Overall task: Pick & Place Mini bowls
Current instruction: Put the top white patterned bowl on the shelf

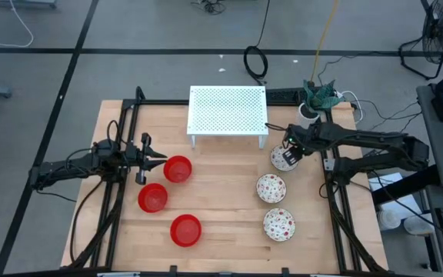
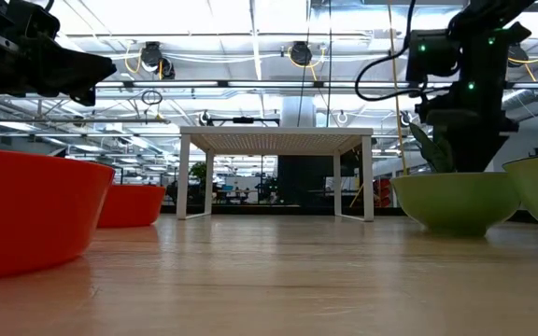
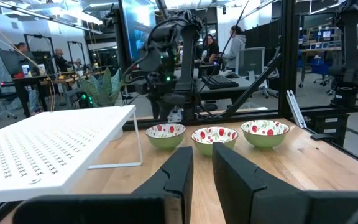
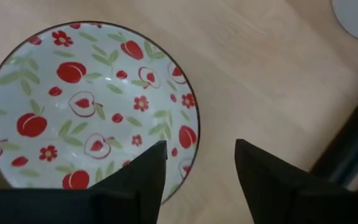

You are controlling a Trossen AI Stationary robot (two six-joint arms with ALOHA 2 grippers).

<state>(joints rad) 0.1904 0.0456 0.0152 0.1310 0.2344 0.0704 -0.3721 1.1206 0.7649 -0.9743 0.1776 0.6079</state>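
Right gripper, parted, straddles the rim of an upright, mouth-up patterned bowl.

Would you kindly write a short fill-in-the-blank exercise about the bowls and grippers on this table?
1. The right gripper hovers over a ____ bowl.
2. Plain red bowls on the table number ____.
3. The left gripper is beside the red bowl nearest the white ____.

Missing words: patterned; three; rack
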